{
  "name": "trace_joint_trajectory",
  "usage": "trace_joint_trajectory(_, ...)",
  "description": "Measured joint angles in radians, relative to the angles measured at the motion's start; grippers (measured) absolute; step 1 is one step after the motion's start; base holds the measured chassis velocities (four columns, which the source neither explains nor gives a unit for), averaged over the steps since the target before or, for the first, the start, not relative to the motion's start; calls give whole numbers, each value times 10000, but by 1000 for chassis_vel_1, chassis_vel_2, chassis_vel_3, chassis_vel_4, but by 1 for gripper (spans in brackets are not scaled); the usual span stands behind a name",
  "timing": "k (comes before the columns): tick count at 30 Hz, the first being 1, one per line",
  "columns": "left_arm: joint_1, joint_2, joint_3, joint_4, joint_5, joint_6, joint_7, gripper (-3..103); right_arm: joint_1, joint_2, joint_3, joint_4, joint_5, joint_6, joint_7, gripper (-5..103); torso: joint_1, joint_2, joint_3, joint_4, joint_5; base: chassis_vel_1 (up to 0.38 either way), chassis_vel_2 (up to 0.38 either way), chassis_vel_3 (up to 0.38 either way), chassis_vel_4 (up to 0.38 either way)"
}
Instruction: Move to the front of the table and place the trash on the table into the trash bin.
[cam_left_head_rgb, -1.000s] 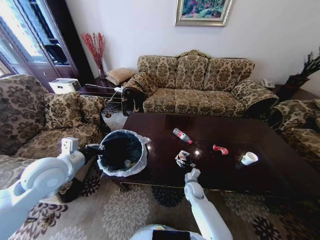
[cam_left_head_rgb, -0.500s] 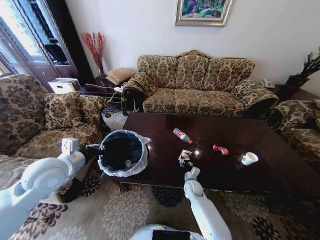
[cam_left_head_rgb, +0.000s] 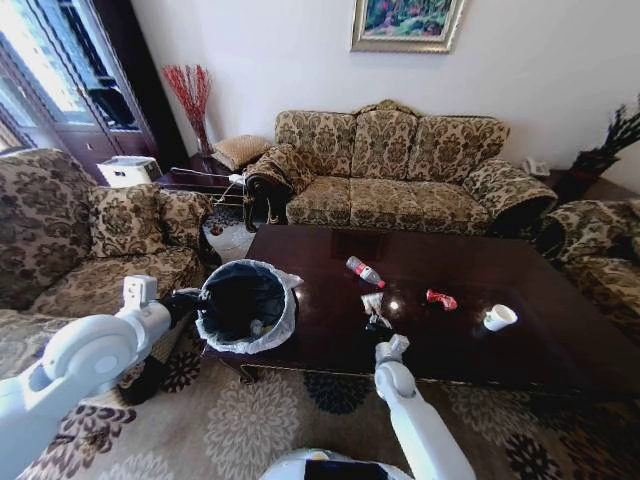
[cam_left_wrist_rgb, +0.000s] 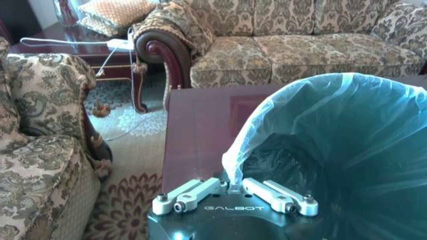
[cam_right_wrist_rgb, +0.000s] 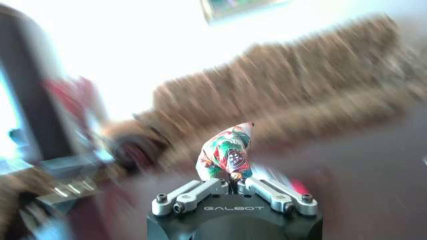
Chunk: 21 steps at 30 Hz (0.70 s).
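On the dark glossy table (cam_left_head_rgb: 545, 350) lie a clear bottle with a red label (cam_left_head_rgb: 364, 271), a red crumpled wrapper (cam_left_head_rgb: 440, 299) and a white paper cup (cam_left_head_rgb: 497, 317). My right gripper (cam_left_head_rgb: 378, 326) (cam_right_wrist_rgb: 235, 186) is over the table's near middle, shut on a colourful snack bag (cam_left_head_rgb: 372, 303) (cam_right_wrist_rgb: 227, 155) that stands up between its fingers. My left gripper (cam_left_wrist_rgb: 233, 188) is shut on the bag-lined rim of the black trash bin (cam_left_head_rgb: 245, 305) (cam_left_wrist_rgb: 333, 150). It holds the bin at the table's left end, mouth up, with small scraps inside.
A patterned sofa (cam_left_head_rgb: 400, 170) stands behind the table and armchairs (cam_left_head_rgb: 90, 240) flank both ends. A side table with cables (cam_left_wrist_rgb: 80, 45) sits at the far left corner. Floral carpet (cam_left_head_rgb: 250, 420) lies between me and the table's front edge.
My right gripper has lifted the snack bag off the tabletop and shifted slightly right. The left arm and the bin have stayed put.
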Motion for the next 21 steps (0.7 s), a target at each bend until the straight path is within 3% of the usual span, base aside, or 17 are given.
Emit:
trace_joint_trajectory(4,-45,127,13,76,-45,-2,-13,0,-521,-806,-221,3169,673,-73,-1686,-1,1,0,0,-1,-1,0,0,0,0)
trace_joint_trajectory(5,-45,127,13,76,-45,-2,-13,0,-521,-806,-221,3169,673,-73,-1686,-1,1,0,0,-1,-1,0,0,0,0)
trace_joint_trajectory(9,-77,179,58,117,-80,-5,-44,0,-569,-1778,-827,5596,2055,-1115,-3518,-1,0,1,-1,0,-2,0,0,0,0)
trace_joint_trajectory(15,-72,195,90,-26,-212,-5,-107,0,-157,-2149,-2096,7070,2325,-1980,-4066,0,0,0,0,1,0,0,0,0,0)
trace_joint_trajectory(18,-45,217,77,-83,-279,1,-141,0,-94,-2130,-2618,7023,1839,-1996,-4233,0,0,1,-1,0,0,0,0,0,0)
trace_joint_trajectory(21,-5,231,-16,-262,-487,35,-258,0,-56,-1983,-3108,6403,703,-1603,-4336,0,-1,0,0,2,1,0,0,0,0)
